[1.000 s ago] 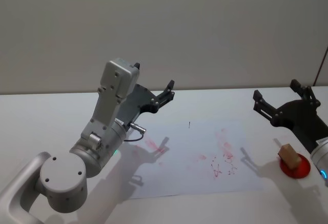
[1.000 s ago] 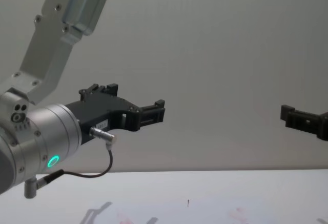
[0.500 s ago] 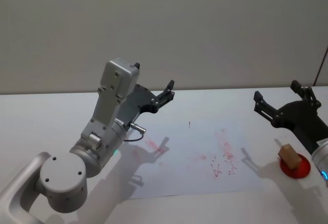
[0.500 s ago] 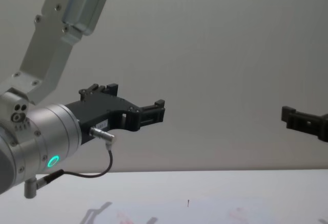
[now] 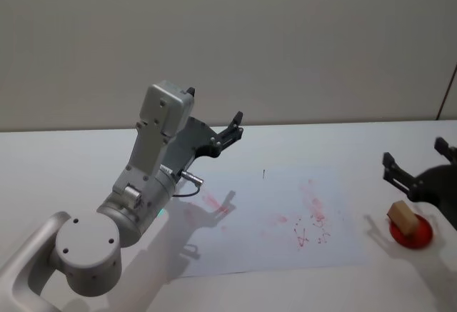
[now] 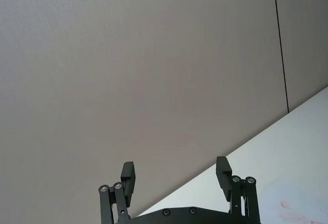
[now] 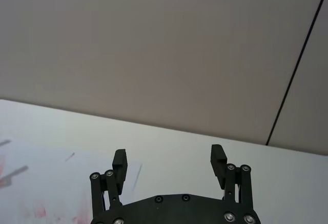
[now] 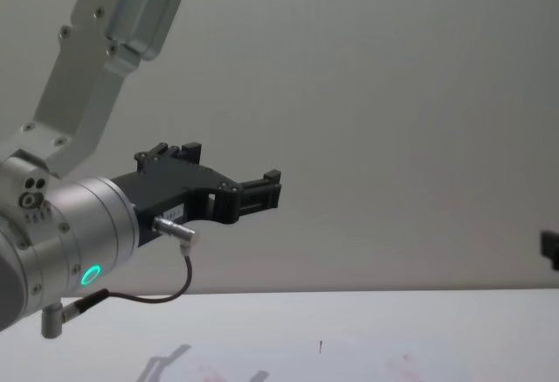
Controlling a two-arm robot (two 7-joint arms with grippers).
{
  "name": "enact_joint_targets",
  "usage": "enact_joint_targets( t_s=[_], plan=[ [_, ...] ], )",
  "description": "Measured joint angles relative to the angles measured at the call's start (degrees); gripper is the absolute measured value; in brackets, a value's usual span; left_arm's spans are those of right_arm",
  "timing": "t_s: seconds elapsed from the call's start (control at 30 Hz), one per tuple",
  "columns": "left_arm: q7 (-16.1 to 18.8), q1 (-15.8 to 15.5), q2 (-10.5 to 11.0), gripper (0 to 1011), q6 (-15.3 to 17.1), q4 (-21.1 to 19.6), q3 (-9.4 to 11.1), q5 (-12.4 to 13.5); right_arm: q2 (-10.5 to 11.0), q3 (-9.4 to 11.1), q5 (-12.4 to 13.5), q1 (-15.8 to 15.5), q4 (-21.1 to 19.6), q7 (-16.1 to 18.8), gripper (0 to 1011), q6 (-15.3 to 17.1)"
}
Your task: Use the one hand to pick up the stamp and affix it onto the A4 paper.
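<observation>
The stamp (image 5: 402,216), a small tan block, stands on a red round pad (image 5: 413,235) at the table's right, just off the A4 paper (image 5: 275,223). That white sheet carries red prints (image 5: 312,219) and a tiny dark tick (image 5: 263,173). My right gripper (image 5: 414,152), the hand, hovers open just behind the stamp, apart from it and partly cut off by the frame edge. The right wrist view shows the right gripper (image 7: 169,155) with nothing between its fingers. My left gripper (image 5: 230,130) hangs open, raised above the paper's far left corner, and is empty in the left wrist view (image 6: 175,166).
The thick silver left arm (image 5: 136,198) with its green ring light (image 8: 90,274) takes up the table's left front. A loose cable (image 5: 187,183) hangs from its wrist. Bare white tabletop (image 5: 64,162) lies around the sheet, with a grey wall behind.
My right gripper has drawn back to the right and slightly lower, now partly out of the head and chest views. The left arm, stamp and paper have not moved.
</observation>
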Motion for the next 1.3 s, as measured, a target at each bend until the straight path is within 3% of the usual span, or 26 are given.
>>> enact_joint_targets(
  t_s=[0.3, 0.73, 1.3],
  plan=[
    [0.0, 0.0, 0.0, 1001, 0.0, 0.0, 0.0, 0.0, 1.94, 0.83, -0.05, -1.44, 0.09, 1.06, 1001, 3.31],
    [0.0, 0.0, 0.0, 1001, 0.0, 0.0, 0.0, 0.0, 2.74, 0.19, -3.34, -1.45, 2.89, 5.23, 1001, 8.8],
    [0.0, 0.0, 0.0, 1001, 0.0, 0.0, 0.0, 0.0, 2.52, -0.16, -6.56, -2.09, 5.04, 3.93, 1001, 9.09]
  ],
)
